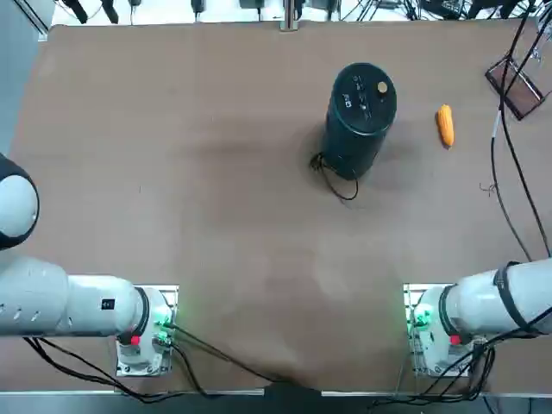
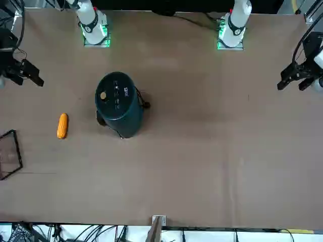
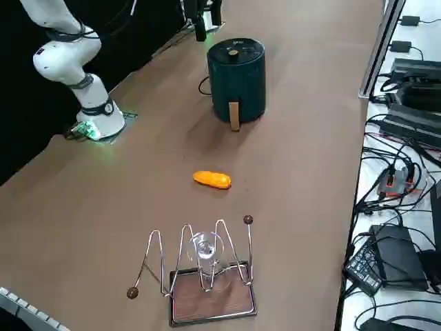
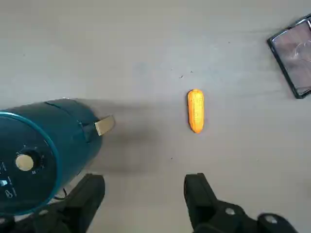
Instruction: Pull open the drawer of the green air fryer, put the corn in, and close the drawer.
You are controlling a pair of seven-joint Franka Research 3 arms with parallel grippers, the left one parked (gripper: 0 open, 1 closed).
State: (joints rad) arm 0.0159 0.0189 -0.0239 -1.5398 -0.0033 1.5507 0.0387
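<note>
Front view shows the green air fryer (image 2: 117, 103) standing upright, and the right gripper (image 2: 29, 75) is well apart from it, off to the fryer's right side and somewhat nearer the robot's bases. The wrist view shows the gripper's two fingers spread wide, with nothing between them.

None of the three parts of the task looks done. The drawer (image 3: 236, 93) sits flush in the fryer's body, so far as the right side view tells, with its pale handle (image 3: 234, 116) jutting out on the fryer's right-hand side. The corn (image 3: 212, 180) lies on the bare table (image 3: 296, 207) to the right of the fryer, on the side where the handle is, apart from the fryer and touching nothing else. Farther out on that same side of the fryer, past the corn, is a dark-framed tray (image 3: 213, 303) with a wire rack (image 3: 200, 265) and a glass (image 3: 207, 247).

All of it is left to do, then: pull the drawer out by its handle, set the corn inside, and push the drawer shut. The first pull likely calls for a careful grip on that narrow handle; a hard tug could drag the whole fryer along or tip it. The corn seems far enough from the fryer to leave the drawer room to come out.
</note>
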